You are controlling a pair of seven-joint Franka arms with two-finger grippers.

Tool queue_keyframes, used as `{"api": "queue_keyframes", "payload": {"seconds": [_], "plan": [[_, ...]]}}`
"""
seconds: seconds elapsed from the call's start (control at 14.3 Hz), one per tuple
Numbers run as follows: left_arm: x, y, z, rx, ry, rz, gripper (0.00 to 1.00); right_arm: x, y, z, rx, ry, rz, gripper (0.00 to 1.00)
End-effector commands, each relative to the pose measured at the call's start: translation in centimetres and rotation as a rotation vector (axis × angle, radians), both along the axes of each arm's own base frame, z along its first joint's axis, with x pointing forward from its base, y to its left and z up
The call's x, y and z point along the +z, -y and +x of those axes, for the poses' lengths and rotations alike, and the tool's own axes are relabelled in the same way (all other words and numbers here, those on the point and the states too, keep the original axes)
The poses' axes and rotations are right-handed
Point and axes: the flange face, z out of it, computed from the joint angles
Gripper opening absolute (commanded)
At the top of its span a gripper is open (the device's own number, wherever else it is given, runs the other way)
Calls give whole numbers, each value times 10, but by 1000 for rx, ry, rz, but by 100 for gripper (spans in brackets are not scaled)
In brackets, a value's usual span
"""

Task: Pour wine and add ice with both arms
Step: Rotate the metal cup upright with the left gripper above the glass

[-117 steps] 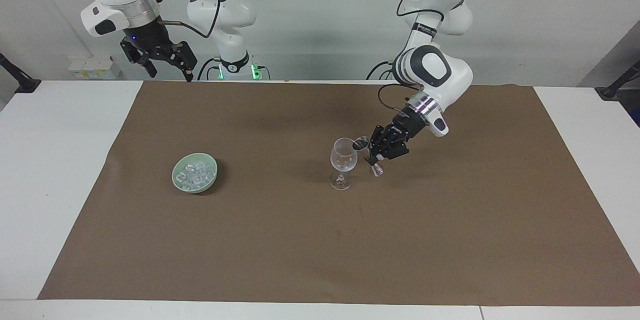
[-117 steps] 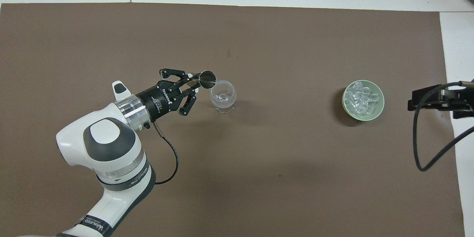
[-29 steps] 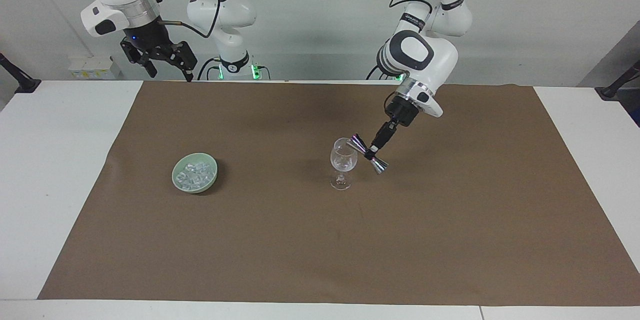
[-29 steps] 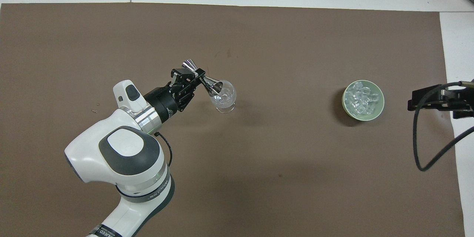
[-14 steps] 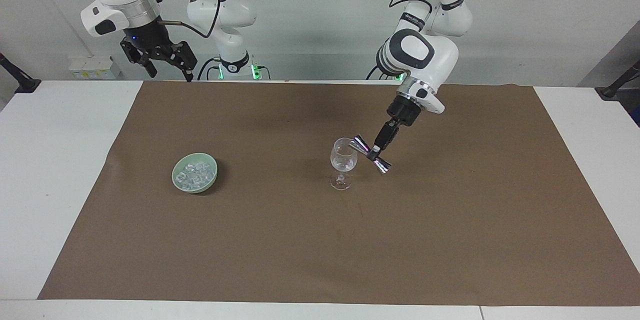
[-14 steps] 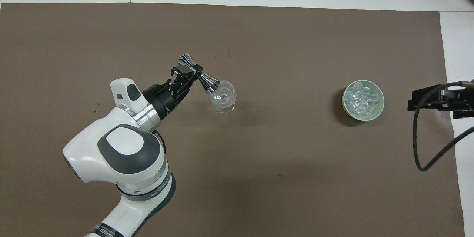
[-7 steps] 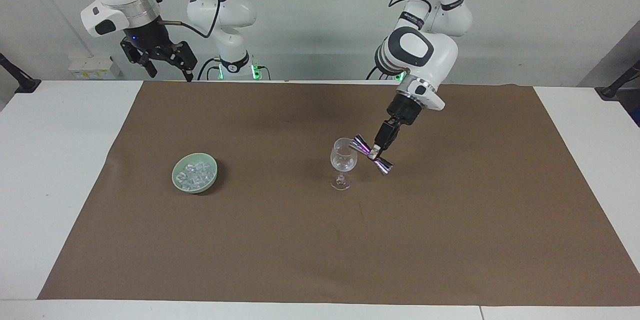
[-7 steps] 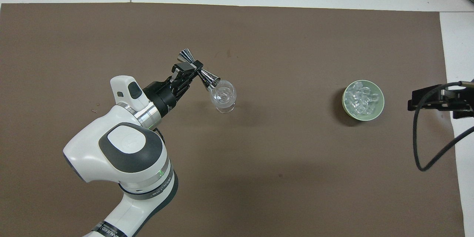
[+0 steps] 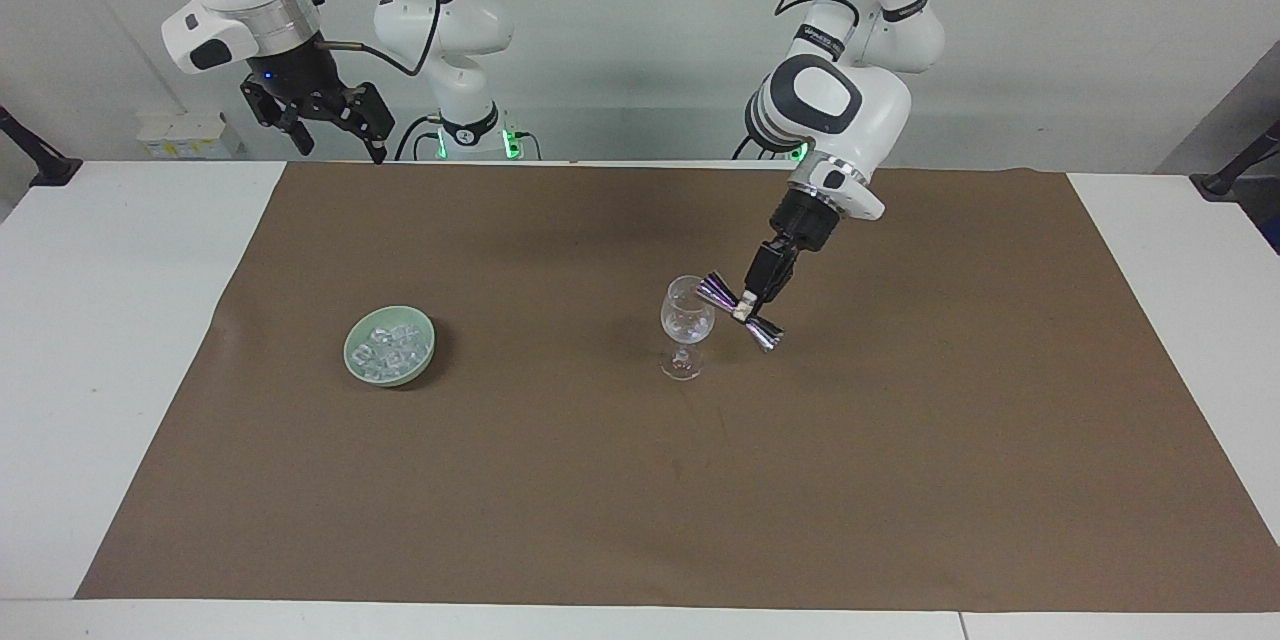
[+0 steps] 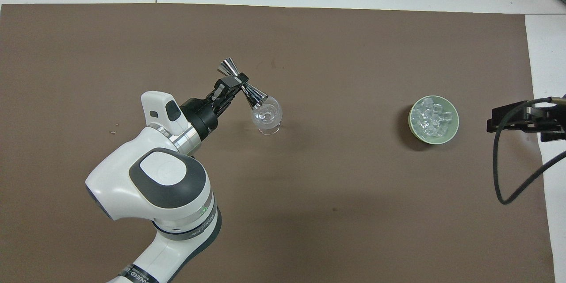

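Facing view: at frame centre the left gripper (image 9: pixel 748 307) has its fingers pinching a tilted silver double-cone jigger (image 9: pixel 741 309), its mouth at the rim of a clear stemmed glass (image 9: pixel 686 323). Ice cubes (image 9: pixel 392 346) fill a pale-green bowl (image 9: pixel 357 363) at centre left. Upper left, the right gripper (image 9: pixel 330 127) waits, fingers spread.

In the overhead view the wine glass (image 10: pixel 266 117) stands left of centre on the mat (image 10: pixel 309 212), the bowl (image 10: pixel 434 138) of ice (image 10: pixel 431 117) at centre right.
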Motion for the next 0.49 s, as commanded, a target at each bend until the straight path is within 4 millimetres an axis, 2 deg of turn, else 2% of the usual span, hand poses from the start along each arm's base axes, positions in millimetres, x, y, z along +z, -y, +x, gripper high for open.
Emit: {"api": "queue_keyframes", "payload": {"seconds": [0.0,0.42], "plan": [[5,11,-1,-19,49,57,0,1,-1,-6,-12,16,9,100],[8,14,-4,-64,113,133,0,1,-1,-6,-13,16,8,100]]}}
